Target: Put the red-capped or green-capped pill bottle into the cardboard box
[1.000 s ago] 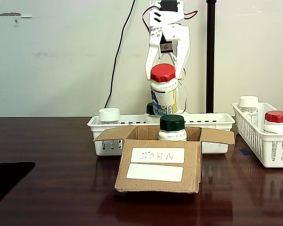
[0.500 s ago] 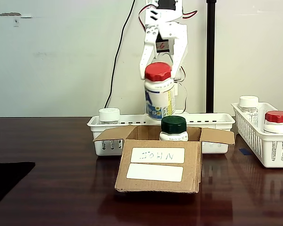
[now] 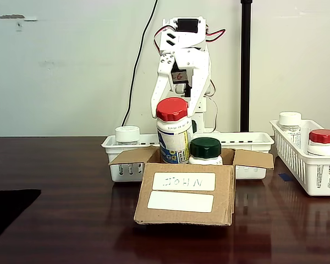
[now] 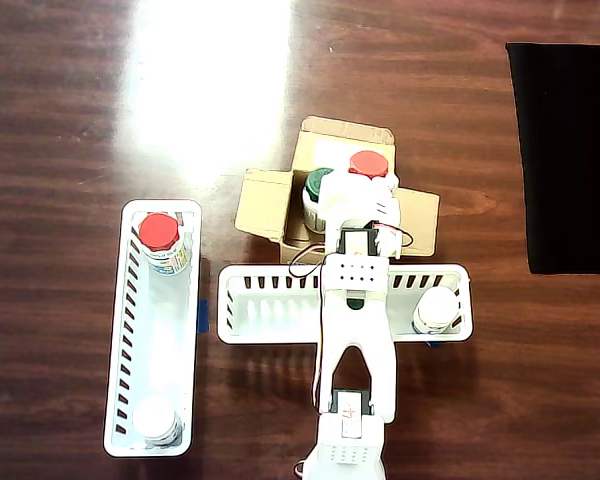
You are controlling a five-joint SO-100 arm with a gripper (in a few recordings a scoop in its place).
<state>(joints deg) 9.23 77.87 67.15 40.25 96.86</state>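
My white gripper point(image 3: 174, 109) is shut on a red-capped pill bottle point(image 3: 173, 132) and holds it upright by the neck. The bottle's lower part is down inside the open cardboard box point(image 3: 181, 212), whose upper label reads "JOHN". A green-capped bottle point(image 3: 205, 149) stands in the box just right of the held one, touching or nearly touching it. From above, the red cap point(image 4: 368, 164) and the green cap point(image 4: 318, 183) sit side by side within the box point(image 4: 260, 200), with the gripper point(image 4: 368, 192) over them.
A white slotted basket point(image 3: 247, 142) behind the box holds a white-capped bottle point(image 3: 127, 134). A second basket point(image 3: 313, 176) at the right holds a red-capped bottle point(image 3: 324, 142) and a white-capped one point(image 3: 290, 122). A black mat point(image 4: 570, 150) lies at the table's side.
The gripper has carried the red-capped bottle down and to the left, from above the back basket into the box beside the green-capped bottle.
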